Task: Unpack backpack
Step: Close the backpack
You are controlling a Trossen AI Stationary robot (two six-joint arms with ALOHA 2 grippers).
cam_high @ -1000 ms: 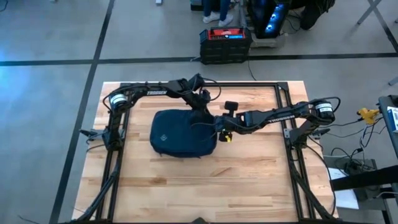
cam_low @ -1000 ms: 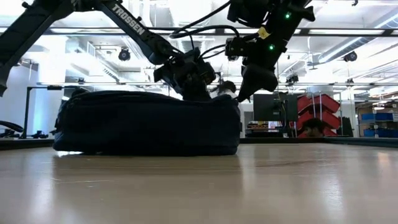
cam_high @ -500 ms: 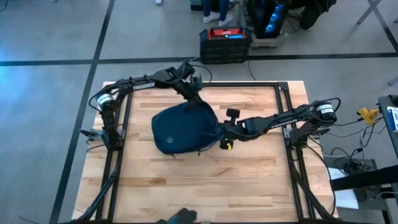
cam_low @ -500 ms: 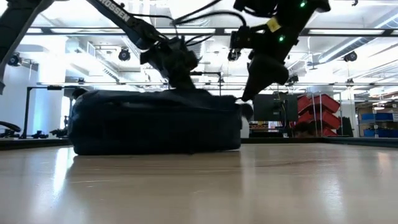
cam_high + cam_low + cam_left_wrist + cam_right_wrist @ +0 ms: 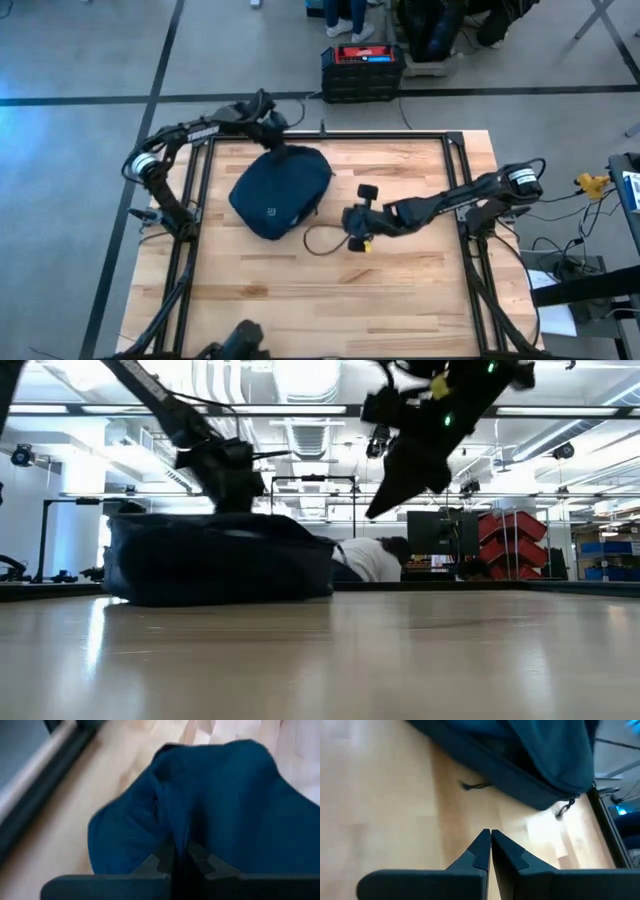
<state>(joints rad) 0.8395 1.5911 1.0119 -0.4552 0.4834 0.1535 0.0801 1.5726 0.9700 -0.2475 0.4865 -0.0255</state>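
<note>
Now gripping the backpack (image 5: 278,195).
My left hand (image 5: 272,141) pinches its fabric; my right hand (image 5: 352,226), pressed together, hovers beside it.

The backpack (image 5: 280,192) is a dark navy-blue soft fabric bag with a small pale logo on its upturned face. It lies slumped on the wooden tabletop, slanted, in the far left part. Its upper end is bunched close to the far edge.

Two dark arms — white TROSSEN lettering, silvery joint caps, looped black cables, yellow tag near right claw (image 5: 352,229).
</note>
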